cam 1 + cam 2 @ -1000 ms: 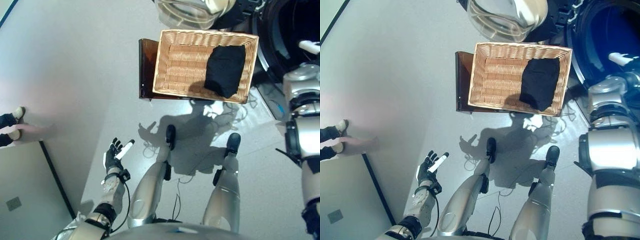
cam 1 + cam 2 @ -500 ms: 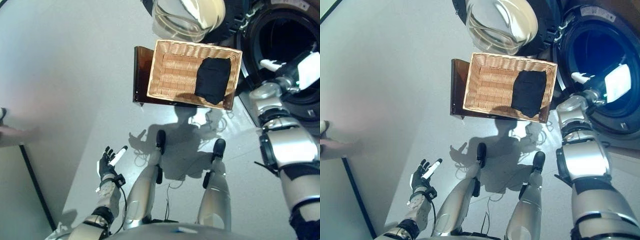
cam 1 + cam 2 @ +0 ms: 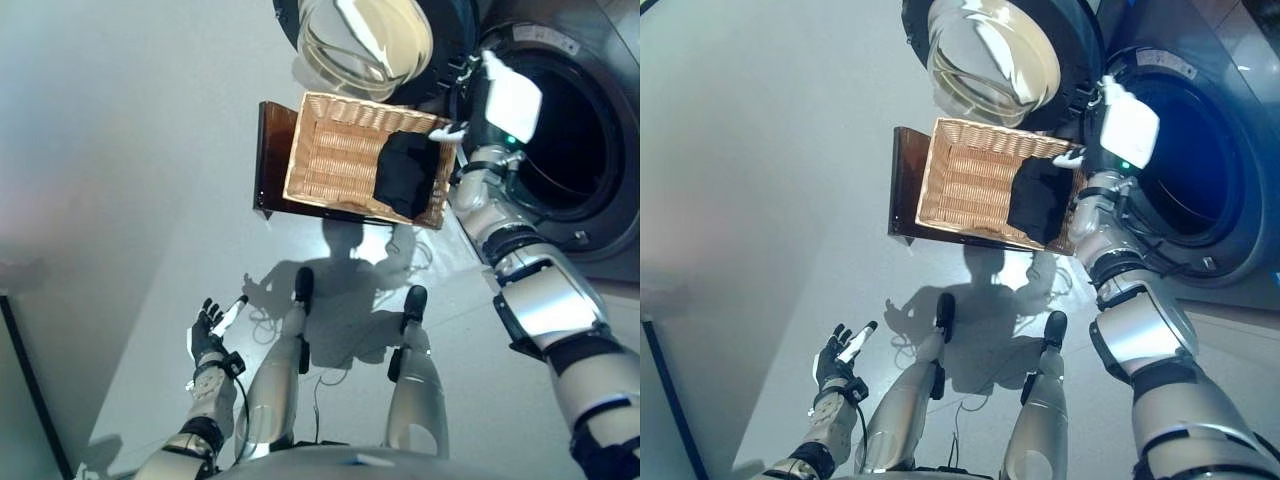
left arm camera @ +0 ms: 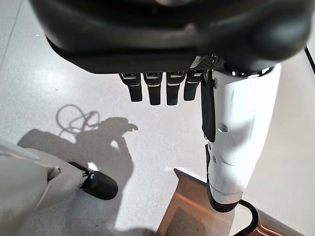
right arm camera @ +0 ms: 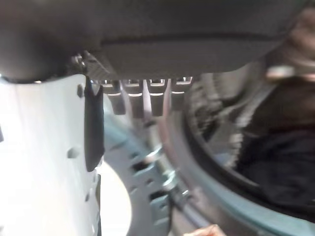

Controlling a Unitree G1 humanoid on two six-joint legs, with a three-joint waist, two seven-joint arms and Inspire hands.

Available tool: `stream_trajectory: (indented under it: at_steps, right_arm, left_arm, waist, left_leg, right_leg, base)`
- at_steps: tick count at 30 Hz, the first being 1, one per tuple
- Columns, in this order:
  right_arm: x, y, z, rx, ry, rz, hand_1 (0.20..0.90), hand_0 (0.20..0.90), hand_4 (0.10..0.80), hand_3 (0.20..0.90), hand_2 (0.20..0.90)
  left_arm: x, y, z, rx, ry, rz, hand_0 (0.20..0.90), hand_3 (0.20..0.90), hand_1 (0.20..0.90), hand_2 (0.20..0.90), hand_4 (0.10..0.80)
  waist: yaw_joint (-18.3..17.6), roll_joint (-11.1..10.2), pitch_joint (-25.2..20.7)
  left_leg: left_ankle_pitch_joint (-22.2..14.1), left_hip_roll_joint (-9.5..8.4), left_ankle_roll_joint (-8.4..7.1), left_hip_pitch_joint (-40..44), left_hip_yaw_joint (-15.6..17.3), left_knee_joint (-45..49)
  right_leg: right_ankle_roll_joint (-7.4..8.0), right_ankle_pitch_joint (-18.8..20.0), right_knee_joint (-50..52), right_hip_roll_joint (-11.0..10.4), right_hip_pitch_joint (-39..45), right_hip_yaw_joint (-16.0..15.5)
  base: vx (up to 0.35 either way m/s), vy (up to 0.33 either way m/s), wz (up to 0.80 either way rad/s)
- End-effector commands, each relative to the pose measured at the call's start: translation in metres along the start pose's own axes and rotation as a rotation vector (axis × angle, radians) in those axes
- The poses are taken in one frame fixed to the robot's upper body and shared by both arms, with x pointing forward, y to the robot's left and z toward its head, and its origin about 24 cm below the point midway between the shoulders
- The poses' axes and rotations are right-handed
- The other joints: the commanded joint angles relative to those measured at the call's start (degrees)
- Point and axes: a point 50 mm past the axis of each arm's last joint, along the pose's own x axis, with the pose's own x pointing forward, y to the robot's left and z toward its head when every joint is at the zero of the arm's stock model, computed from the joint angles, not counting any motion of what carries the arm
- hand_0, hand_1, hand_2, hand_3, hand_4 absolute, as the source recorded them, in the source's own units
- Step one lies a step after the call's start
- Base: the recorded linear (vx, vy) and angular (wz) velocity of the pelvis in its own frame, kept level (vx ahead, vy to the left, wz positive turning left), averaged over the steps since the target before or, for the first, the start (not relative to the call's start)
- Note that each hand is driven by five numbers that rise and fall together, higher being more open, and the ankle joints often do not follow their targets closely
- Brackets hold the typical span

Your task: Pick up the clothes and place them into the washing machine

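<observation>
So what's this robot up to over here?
It is doing laundry. A black garment lies in a wicker basket beside the open washing machine. The right hand reaches over the basket's far corner, fingers straight, holding nothing. The left hand hangs open and idle well above the floor.

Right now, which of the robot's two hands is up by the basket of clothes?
The right hand, raised beside the wicker basket at the washing machine's opening; the left hand hangs over bare floor.

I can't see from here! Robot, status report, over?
Both hands open: left hand low, right hand by the washer door. Black garment in wicker basket. Path clear.
</observation>
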Motion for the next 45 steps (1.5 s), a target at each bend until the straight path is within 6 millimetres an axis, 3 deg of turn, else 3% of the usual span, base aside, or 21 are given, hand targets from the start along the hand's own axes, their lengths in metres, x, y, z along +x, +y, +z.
stream_trajectory:
  at_steps: [1, 10, 20, 32, 45]
  right_arm:
    - [0.025, -0.033, 0.022, -0.098, -0.169, -0.105, 0.9, 0.9, 0.8, 0.9, 0.9]
    - [0.027, -0.026, 0.043, -0.475, -0.434, 0.021, 0.9, 0.9, 0.8, 0.9, 0.9]
    - [0.035, -0.032, 0.022, -1.059, -0.597, 0.1, 0.9, 0.9, 0.8, 0.9, 0.9]
    - [0.047, -0.048, 0.031, -1.256, -0.671, 0.107, 0.9, 0.9, 0.8, 0.9, 0.9]
    - [0.056, -0.06, 0.059, -1.18, -0.667, 0.019, 0.9, 0.9, 0.8, 0.9, 0.9]
  left_arm:
    - [0.009, 0.037, 0.015, 0.023, -0.055, 0.12, 0.9, 0.9, 0.9, 0.9, 0.8]
    - [0.011, 0.041, 0.019, 0.014, -0.058, 0.114, 0.9, 0.9, 0.9, 0.9, 0.8]
    - [0.01, 0.043, 0.016, 0.022, -0.038, 0.082, 0.9, 0.9, 0.9, 0.9, 0.8]
    - [0.011, 0.029, 0.026, -0.021, -0.091, -0.008, 0.9, 0.9, 0.9, 0.9, 0.8]
    - [0.012, 0.027, 0.028, -0.028, -0.096, 0.0, 0.9, 0.9, 0.9, 0.9, 0.8]
  waist:
    - [1.03, -1.93, -1.11]
    - [1.16, -3.36, -0.51]
    - [1.75, -4.05, 0.3]
    - [2.92, -3.44, 2.56]
    - [3.4, -2.98, 5.04]
  left_leg:
    - [-3.26, 2.86, -5.93, 1.32, 2.72, -0.46]
    - [-3.18, 2.98, -6.02, 1.13, 2.35, -0.46]
    - [-3.08, 2.89, -6.11, 0.38, 1.63, -0.46]
    - [-2.12, 2.87, -6.45, -1.61, 0.88, -0.46]
    - [-1.31, 2.99, -6.61, -3.52, 0.71, -0.46]
  right_leg:
    - [-1.97, -4.43, 3.26, 0.73, -0.52, 1.87]
    - [-1.95, -4.48, 3.27, 0.76, -0.41, 1.58]
    - [-1.91, -4.53, 3.11, 0.67, -0.53, 1.15]
    - [-1.91, -4.07, 2.75, 0.59, -1.86, 0.71]
    - [-1.96, -3.59, 3.24, 0.68, -3.9, 0.52]
  base:
    - [0.0, 0.0, 0.0]
    - [0.0, 0.0, 0.01]
    - [0.0, 0.0, 0.0]
    - [0.0, 0.0, 0.0]
    - [-0.013, -0.002, 0.04]
